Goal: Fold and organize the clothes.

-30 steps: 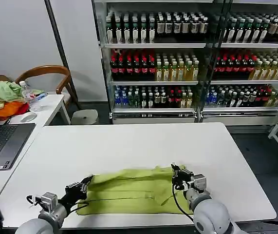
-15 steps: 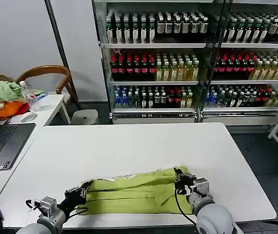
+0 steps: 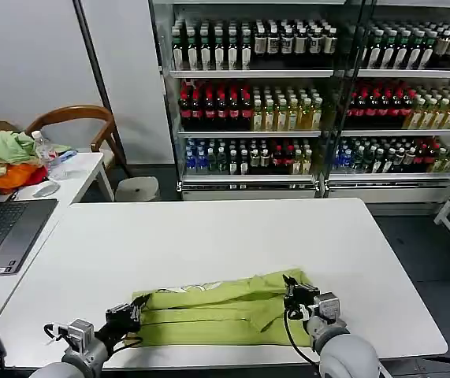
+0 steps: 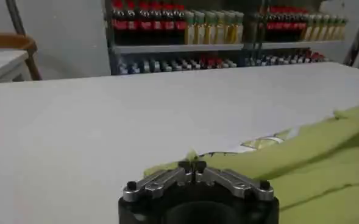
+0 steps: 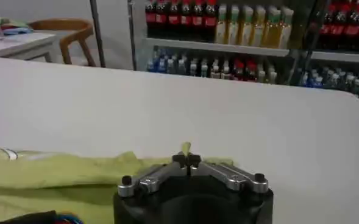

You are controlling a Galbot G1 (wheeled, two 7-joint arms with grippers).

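With the T-shirt (image 3: 213, 315) lying in a folded band along the table's (image 3: 209, 236) near edge, the left gripper (image 3: 138, 303) and right gripper (image 3: 291, 285) each pinch a far corner and should probably move level, together, keeping the fold square.
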